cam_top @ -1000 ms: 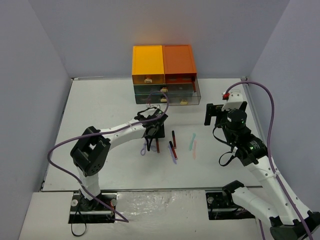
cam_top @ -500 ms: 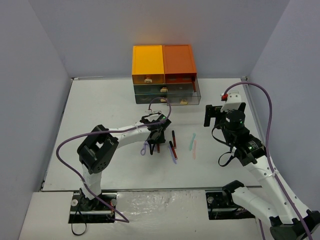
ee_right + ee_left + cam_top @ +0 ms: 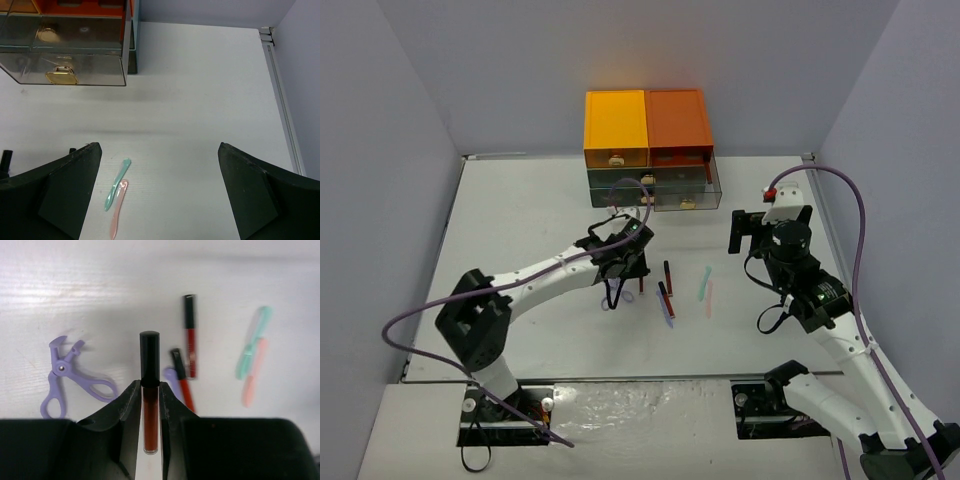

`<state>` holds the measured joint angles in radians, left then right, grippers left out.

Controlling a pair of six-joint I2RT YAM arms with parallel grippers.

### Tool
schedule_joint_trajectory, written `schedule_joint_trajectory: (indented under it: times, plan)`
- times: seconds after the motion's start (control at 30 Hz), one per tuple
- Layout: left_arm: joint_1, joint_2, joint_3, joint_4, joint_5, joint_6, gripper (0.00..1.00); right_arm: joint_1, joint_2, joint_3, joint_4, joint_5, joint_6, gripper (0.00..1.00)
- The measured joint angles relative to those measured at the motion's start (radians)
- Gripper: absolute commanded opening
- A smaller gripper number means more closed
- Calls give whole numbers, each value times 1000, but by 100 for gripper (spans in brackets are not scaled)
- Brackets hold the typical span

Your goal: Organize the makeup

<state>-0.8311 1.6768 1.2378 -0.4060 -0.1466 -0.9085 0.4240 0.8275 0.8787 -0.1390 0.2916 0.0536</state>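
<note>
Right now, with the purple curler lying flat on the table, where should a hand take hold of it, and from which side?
Probably best to grip the curler at its narrow pivot, coming straight down and closing across it. It lies flat, and its two handle loops splay wide and hollow, so the pivot is the slimmest solid part.

Glossy piece in the left gripper right now: the red-black lip gloss tube has a shiny black plastic cap and a clear, slick body showing dark red, set between matt black plastic fingers. Beside it, the purple curler looks like smooth satin plastic with a small grey rivet that looks like metal. The mint stick and pink stick show a soft plastic sheen on the white table, which is matt and faintly grained. At the back, the drawer box is see-through glossy plastic, smoky below and orange on top, with a polished gold knob.
</note>
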Motion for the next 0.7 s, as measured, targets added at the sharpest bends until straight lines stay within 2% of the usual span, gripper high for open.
schedule_joint_trajectory:
  times: [0.1, 0.2, 0.4, 0.53, 0.7]
  plan:
    - [-4, -129, 25, 57, 9, 31, 0, 0, -12, 0, 0, 0, 0, 100]
    - [-4, -171, 141, 102, 18, 80, 0, 0, -18, 0, 0, 0, 0, 100]
    - [53, 5, 536, 160, 109, 165, 1, 0, -18, 3, 0, 0, -3, 100]
    - [110, 186, 769, 140, 160, 190, 11, 0, -20, 9, 0, -10, -2, 100]
    - [163, 441, 1057, 38, 207, 219, 41, 0, -22, 15, -2, -45, -2, 100]
